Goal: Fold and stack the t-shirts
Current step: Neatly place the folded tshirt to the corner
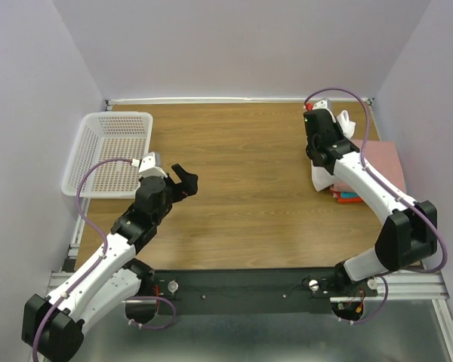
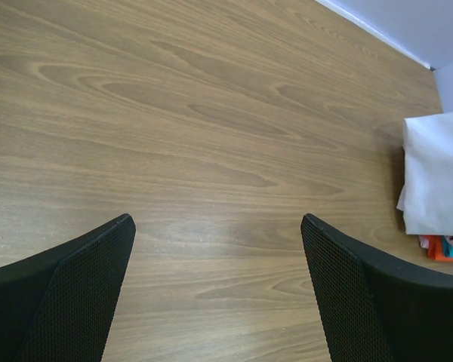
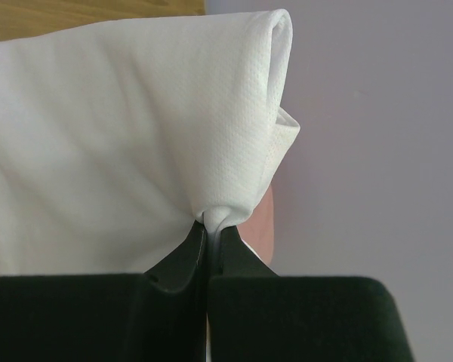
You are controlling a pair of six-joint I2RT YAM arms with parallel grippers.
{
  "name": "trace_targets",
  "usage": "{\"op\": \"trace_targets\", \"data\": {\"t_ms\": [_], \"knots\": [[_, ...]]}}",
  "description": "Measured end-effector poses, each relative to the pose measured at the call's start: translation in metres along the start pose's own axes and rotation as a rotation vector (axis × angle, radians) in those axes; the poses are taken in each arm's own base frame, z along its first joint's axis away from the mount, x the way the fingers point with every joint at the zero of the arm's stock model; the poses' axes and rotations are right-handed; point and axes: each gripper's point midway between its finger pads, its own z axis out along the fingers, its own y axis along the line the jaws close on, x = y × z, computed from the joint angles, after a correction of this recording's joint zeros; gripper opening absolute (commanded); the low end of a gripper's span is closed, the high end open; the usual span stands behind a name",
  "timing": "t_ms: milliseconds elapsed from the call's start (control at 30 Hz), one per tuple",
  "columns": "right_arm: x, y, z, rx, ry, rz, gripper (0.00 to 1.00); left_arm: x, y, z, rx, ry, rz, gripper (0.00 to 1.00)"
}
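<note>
Nearest the lens, a metal rail (image 1: 249,286) is carrying both arm bases along the near edge. Beyond it, the wooden table (image 1: 241,188) is filling most of the top view.

The left arm (image 1: 106,264) is reaching forward from the near-left corner. The right arm (image 1: 377,196) is bending up the right side toward the far-right corner.

A white perforated basket (image 1: 113,143) is sitting at the far-left edge of the table, just beyond the left arm's wrist.

The dusty pink shirt (image 1: 381,162) is lying folded against the right edge, partly hidden by the right arm. The white shirt (image 3: 121,136) is hanging bunched from the right gripper (image 3: 210,226), draping down over the left edge of the folded stack. The two fingers are pinching a gathered fold of the cloth, with their tips almost meeting.

The left gripper (image 2: 217,222) is hovering above bare wood, well apart from the shirts. Its fingers (image 2: 75,294) are standing wide, with nothing between them.

A thin red-orange shirt (image 2: 440,249) is showing as a narrow strip beneath the white cloth, low in the stack. A thin blue shirt (image 1: 352,198) is peeking out as a sliver at the stack's near edge, just beside the red-orange one.
</note>
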Motion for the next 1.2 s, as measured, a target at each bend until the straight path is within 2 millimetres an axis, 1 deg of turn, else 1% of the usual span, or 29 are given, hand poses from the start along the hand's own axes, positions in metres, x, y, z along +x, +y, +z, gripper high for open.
{"op": "trace_targets", "data": {"t_ms": [200, 400, 500, 700, 867, 967, 1200], "knots": [[-0.009, -0.012, -0.008, -0.011, -0.036, 0.011, 0.0, -0.001, -0.002, 0.004, -0.003, 0.003, 0.012, 0.98], [-0.019, -0.032, -0.022, -0.023, -0.07, 0.041, 0.0, -0.001, -0.002, 0.006, -0.002, 0.003, 0.019, 0.98], [-0.022, -0.04, -0.028, -0.026, -0.072, 0.051, 0.0, -0.001, -0.002, 0.006, -0.002, 0.002, 0.02, 0.98], [-0.026, -0.051, -0.037, -0.044, -0.071, 0.056, 0.01, -0.001, -0.002, 0.006, -0.001, 0.001, 0.023, 0.98], [-0.02, -0.052, -0.037, -0.05, -0.052, 0.039, 0.01, -0.003, -0.003, 0.005, 0.002, -0.004, 0.025, 0.98], [-0.016, -0.055, -0.033, -0.05, -0.037, 0.037, 0.01, -0.004, -0.003, 0.004, 0.006, -0.008, 0.023, 0.98], [-0.004, -0.071, -0.018, -0.027, 0.016, 0.038, 0.0, -0.004, -0.003, 0.004, 0.006, -0.01, 0.026, 0.98]]}}
